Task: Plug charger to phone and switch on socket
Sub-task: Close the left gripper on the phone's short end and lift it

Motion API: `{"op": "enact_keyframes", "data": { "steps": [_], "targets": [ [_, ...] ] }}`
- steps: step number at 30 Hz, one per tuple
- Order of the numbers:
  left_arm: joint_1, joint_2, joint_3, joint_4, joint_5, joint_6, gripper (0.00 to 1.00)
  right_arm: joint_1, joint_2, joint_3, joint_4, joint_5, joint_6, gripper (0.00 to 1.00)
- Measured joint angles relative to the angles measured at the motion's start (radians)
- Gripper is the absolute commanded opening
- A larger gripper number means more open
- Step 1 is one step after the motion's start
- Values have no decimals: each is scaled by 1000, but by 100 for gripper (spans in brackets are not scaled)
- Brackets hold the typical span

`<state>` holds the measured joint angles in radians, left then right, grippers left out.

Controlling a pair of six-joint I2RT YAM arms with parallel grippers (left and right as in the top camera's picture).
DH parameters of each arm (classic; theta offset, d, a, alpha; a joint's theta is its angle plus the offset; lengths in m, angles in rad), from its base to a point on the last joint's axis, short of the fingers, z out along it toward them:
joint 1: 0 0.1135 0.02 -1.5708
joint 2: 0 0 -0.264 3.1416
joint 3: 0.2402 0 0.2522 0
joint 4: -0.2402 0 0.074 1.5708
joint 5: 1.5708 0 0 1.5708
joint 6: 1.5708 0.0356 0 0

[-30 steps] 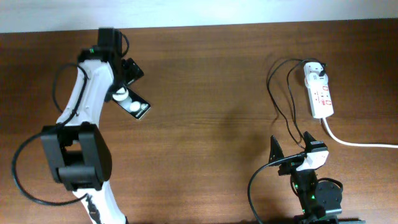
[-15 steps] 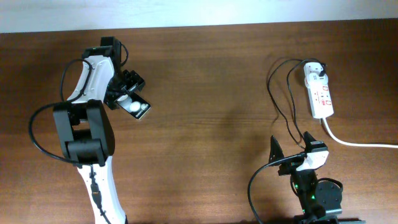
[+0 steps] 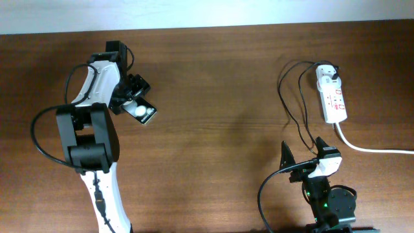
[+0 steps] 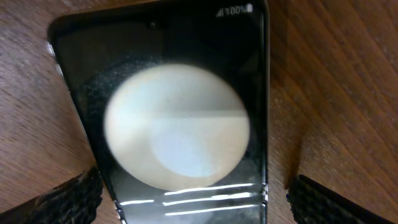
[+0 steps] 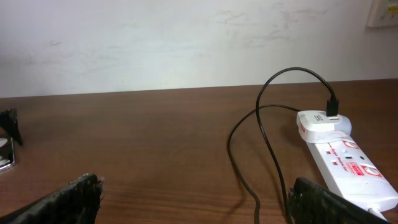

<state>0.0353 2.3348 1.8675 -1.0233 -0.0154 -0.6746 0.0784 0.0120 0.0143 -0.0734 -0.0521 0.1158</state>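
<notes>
A glossy black flat phone (image 3: 141, 111) lies upper left on the brown wooden table (image 3: 213, 129), between the left gripper's (image 3: 131, 97) spread jaws. Upper right, near the far edge, a white power strip (image 3: 332, 97) holds the thin black charger cable (image 5: 333, 107); the right gripper (image 3: 304, 155) gapes wide, lower right.

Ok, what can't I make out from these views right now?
Phone port: in the left wrist view the frame's bottom edge cuts it off; overhead it is too small.
Cable tip: in the right wrist view the strands leave the bottom edge; overhead they pass under the right gripper.
Socket switches, on or off: in the right wrist view they are small; overhead they are too small.
</notes>
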Motion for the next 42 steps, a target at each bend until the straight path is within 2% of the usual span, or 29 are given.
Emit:
{"op": "enact_keyframes", "data": {
  "steps": [26,32,35,36,38,42],
  "targets": [
    [12,-69,-130,124,22,-3,99,0,0,0,0,0,0,99],
    [10,-69,-134,120,7,-3,84,0,0,0,0,0,0,99],
    [6,-69,-136,116,-8,-3,84,0,0,0,0,0,0,99],
    [5,-69,-136,116,-11,-3,79,0,0,0,0,0,0,99],
    [4,-69,-137,114,-11,-3,75,0,0,0,0,0,0,99],
    [3,-69,-137,100,-7,1,71,0,0,0,0,0,0,99]
  ]
}}
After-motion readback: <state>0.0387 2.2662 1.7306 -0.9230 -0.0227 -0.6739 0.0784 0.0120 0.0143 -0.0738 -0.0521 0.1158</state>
